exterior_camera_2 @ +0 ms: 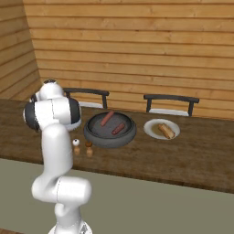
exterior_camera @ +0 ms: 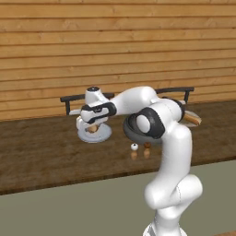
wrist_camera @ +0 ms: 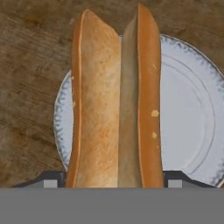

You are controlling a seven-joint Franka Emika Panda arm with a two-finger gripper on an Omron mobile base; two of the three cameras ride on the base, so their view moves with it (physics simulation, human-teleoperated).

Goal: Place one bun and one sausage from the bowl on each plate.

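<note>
Overhead, our gripper [exterior_camera: 93, 127] hung just above the nearer plate [exterior_camera: 102, 135], clenched on a bun [wrist_camera: 114, 105]; in the hand view the split bun stood lengthwise between the two dark fingertips [wrist_camera: 51, 178], its pale crumb and browned crusts facing us, and behind it lay the plate [wrist_camera: 188, 122] on the brown wooden counter [wrist_camera: 30, 87]; the bun covered the plate's middle, so we could not tell whether it touched the plate or hovered clear of it.

Off to the gripper's right, in the left base view, our own white forearm and elbow hid most of the bowl [exterior_camera: 131, 136], leaving a sliver of its dark rim; just in front of that rim stood two small shakers, a white-topped shaker [exterior_camera: 134, 150] and a brown-topped shaker [exterior_camera: 147, 150], side by side.

From the right base view we saw the bowl [exterior_camera_2: 96, 135] openly, with two sausages [exterior_camera_2: 113, 123] lying apart in it; beyond it, farthest from the gripper, the second plate [exterior_camera_2: 153, 131] already carried a bun [exterior_camera_2: 167, 130]; the same shakers [exterior_camera_2: 82, 148] sat near the bowl's rim on the counter [exterior_camera_2: 183, 160]; two dark chair backs [exterior_camera_2: 171, 98] rose behind the counter against the plank wall [exterior_camera_2: 137, 45].
</note>
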